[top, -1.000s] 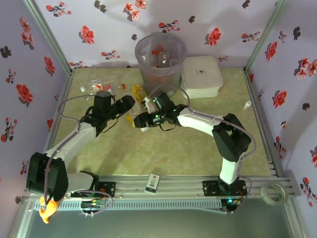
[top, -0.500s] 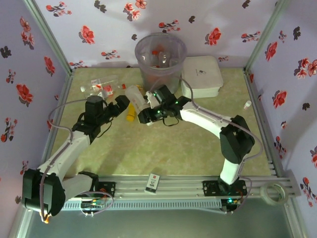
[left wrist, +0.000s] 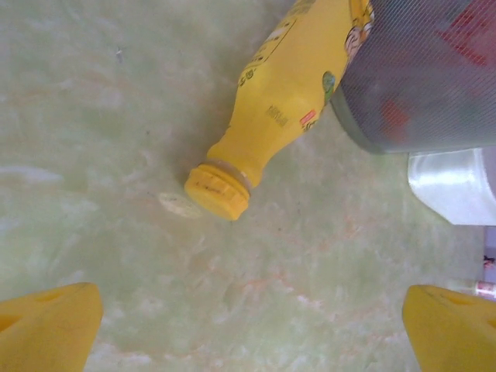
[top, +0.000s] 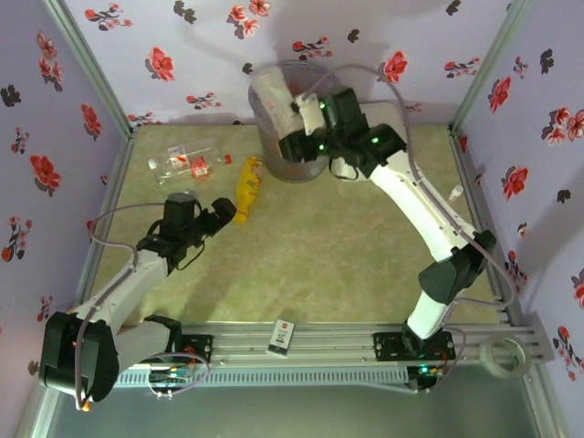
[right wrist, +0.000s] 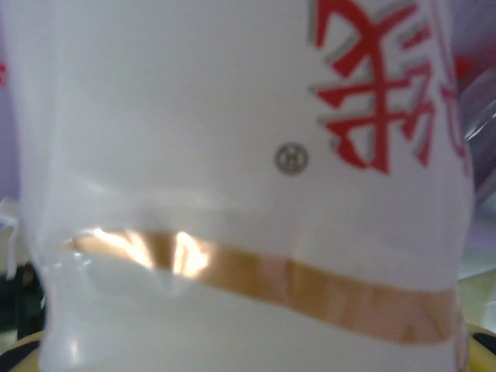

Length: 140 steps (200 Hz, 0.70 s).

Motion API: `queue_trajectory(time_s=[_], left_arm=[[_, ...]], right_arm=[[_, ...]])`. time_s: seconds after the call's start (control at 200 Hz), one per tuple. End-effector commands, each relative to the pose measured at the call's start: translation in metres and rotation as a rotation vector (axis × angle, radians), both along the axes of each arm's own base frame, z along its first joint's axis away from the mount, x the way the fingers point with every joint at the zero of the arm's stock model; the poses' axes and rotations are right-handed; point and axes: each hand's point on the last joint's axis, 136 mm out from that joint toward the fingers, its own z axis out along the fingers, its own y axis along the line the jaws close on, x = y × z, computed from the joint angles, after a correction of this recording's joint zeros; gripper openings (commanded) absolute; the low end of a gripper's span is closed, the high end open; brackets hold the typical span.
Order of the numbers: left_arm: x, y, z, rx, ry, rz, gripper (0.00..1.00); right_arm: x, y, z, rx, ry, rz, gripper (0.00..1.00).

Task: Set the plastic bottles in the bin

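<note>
Yellow bottle (left wrist: 287, 101) just ahead of wide left pincer (left wrist: 252, 322); white bottle (top: 272, 91) (top: 286, 109) tight in right pincer, over bin (top: 292, 170).

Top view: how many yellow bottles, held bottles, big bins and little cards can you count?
Yellow plastic squeeze bottle: 1
White-labelled plastic bottle, held: 1
Tall round translucent grey plastic bin: 1
Small flat black-and-white card: 1
Total: 4

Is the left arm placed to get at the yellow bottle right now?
Probably yes: the left gripper is open and faces the yellow bottle cap-first, with bare mat between; the bin sits beside its far end.
</note>
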Motion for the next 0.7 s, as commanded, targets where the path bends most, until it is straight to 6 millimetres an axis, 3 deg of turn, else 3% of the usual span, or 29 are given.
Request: queue_trajectory(time_s=[0.0,0.255,0.37,0.505,0.695], left_arm=[[-0.008,0.005,-0.013,0.083,0.031,0.007,1.0],[-0.014,-0.004,-0.019,0.088,0.042,-0.014,1.0],[-0.016,-0.003,-0.022,0.096,0.047,-0.019,1.0],[-0.017,-0.003,-0.023,0.1,0.049,-0.022,1.0],[-0.018,-0.002,-0.024,0.103,0.049,-0.02,1.0]], right_arm=[[0.031,-0.02,0.014,-0.056,-0.063,-0.061,0.33],[0.109,-0.026,0.02,0.004,-0.114,-0.159,0.3],[0.137,-0.026,0.012,0.03,-0.136,-0.191,0.31],[0.16,-0.027,-0.007,0.029,-0.137,-0.207,0.31],[0.172,-0.02,-0.034,0.001,-0.121,-0.178,0.31]])
